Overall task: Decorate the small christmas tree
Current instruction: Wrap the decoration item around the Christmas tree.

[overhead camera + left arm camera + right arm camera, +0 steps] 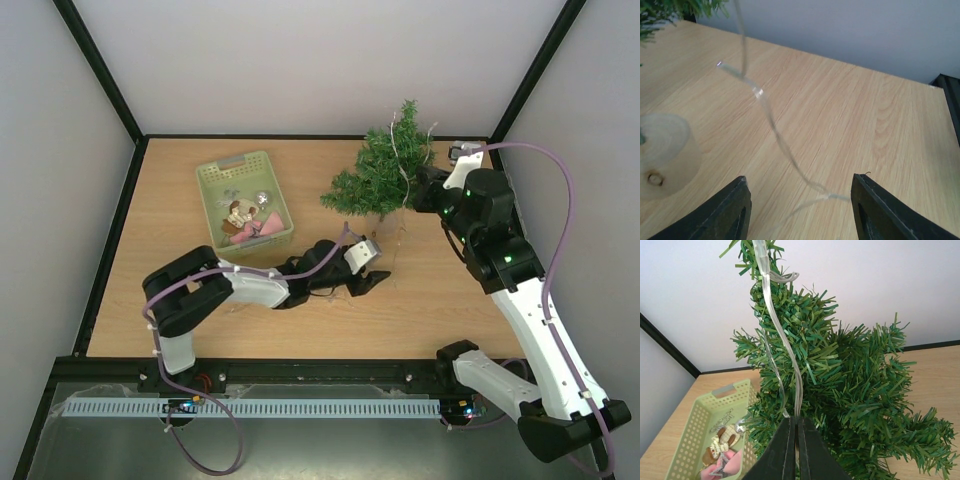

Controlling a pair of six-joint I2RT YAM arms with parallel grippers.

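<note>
The one small christmas tree [383, 172], a bushy dark green artificial fir, stands toward the far right corner of the light wooden tabletop [420, 310]. It sits on a single pale round wooden base [662, 150].

One thin clear plastic light strand [782, 340] is draped over the tree, running from the top down through the branches. The right claw [796, 422] is pressed in against the tree's right side. Its two dark fingers are closed together, pinching this strand just in front of the needles. From the tree the strand drops to the table and trails toward the near edge.

There it passes between the two black fingers [735, 215] of the left claw [800, 179], which are spread wide apart and grip nothing. I can't make out whether the strand touches either one. This claw sits low over the wood around the middle of the table, just on the near side of the tree's base.

Toward the far edge, left of centre and well apart from the tree, sits one pale green plastic basket [212, 185] with perforated walls. A small heap of ornaments [245, 222] lies in it. I can pick out a brown figure, something pink and a few silvery pieces, but not an exact count.
</note>
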